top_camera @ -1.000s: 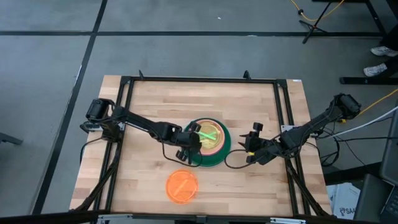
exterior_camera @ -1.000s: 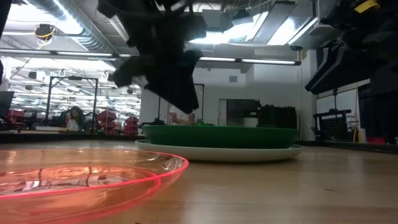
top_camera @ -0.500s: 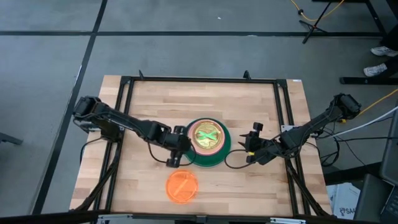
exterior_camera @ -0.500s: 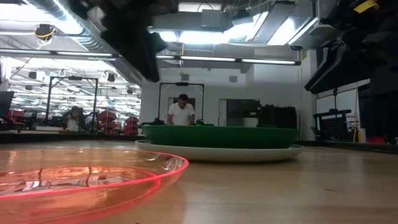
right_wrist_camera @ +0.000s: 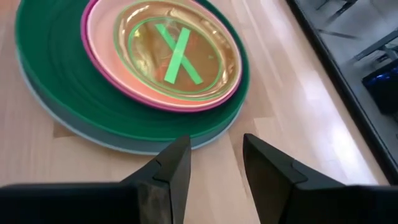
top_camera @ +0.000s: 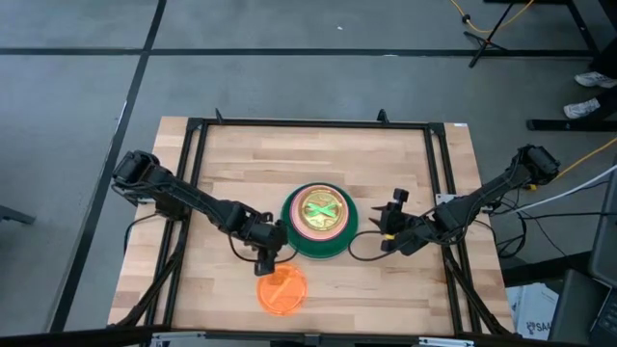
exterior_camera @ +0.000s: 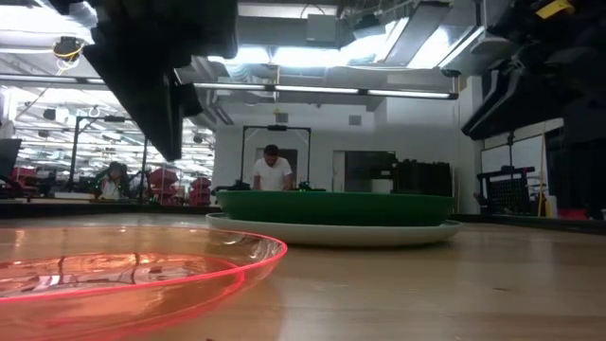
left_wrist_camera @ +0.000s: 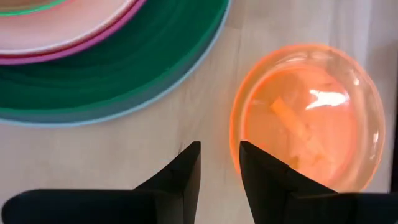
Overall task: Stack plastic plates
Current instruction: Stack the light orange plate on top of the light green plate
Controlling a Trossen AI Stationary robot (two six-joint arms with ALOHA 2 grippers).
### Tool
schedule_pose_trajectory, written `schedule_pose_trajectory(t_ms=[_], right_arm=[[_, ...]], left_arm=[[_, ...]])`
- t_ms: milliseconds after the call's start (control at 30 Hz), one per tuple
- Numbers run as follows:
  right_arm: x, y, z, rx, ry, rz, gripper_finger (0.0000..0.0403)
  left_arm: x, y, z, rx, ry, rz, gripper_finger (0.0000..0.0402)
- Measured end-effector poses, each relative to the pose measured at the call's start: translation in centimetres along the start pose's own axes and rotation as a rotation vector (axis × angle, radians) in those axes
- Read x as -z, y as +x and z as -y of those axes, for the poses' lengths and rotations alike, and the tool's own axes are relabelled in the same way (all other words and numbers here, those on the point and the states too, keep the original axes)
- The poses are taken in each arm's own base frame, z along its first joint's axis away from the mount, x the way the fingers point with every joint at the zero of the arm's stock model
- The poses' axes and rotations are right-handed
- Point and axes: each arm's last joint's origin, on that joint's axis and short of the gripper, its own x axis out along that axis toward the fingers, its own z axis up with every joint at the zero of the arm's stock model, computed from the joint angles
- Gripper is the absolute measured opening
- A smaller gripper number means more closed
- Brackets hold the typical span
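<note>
A stack of plastic plates (top_camera: 320, 220) stands mid-table: light blue (left_wrist_camera: 93, 119) at the bottom, then dark green (right_wrist_camera: 56, 81), magenta and peach. A small translucent green plate with a green X (right_wrist_camera: 177, 53) lies on top. An orange plate (top_camera: 281, 288) lies alone on the wood toward the near edge. My left gripper (top_camera: 268, 258) hangs open between the stack and the orange plate (left_wrist_camera: 308, 130), fingers pointing down over bare wood just beside that plate's rim. My right gripper (top_camera: 388, 226) waits open to the right of the stack, touching nothing.
A black metal frame (top_camera: 308, 123) runs round the tabletop. Bare wood lies on the far half and at both sides of the stack. In the low view the orange plate (exterior_camera: 123, 275) fills the near left, and people show in the room beyond.
My left gripper has drawn back from over the stack toward the table's near left, now hanging beside the orange plate, and has rolled about its own axis. The small green plate, tilted a second ago, now lies flat on the stack.
</note>
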Motion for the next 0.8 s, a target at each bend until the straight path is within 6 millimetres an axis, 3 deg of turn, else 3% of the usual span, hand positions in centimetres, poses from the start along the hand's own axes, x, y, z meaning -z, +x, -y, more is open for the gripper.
schedule_pose_trajectory(t_ms=[233,667,800], right_arm=[[0.0,0.0,0.0,0.009,0.001,0.003,0.0138],[0.0,0.0,0.0,0.011,0.003,0.006,0.0138],[0.0,0.0,0.0,0.014,0.004,0.007,0.0138]], left_arm=[[1.2,1.7,-1.0,0.040,-0.108,0.021,0.0105],[2.4,5.8,-1.1,0.135,-0.094,-0.044,0.0105],[2.3,6.2,-1.0,0.148,-0.078,-0.036,0.0105]])
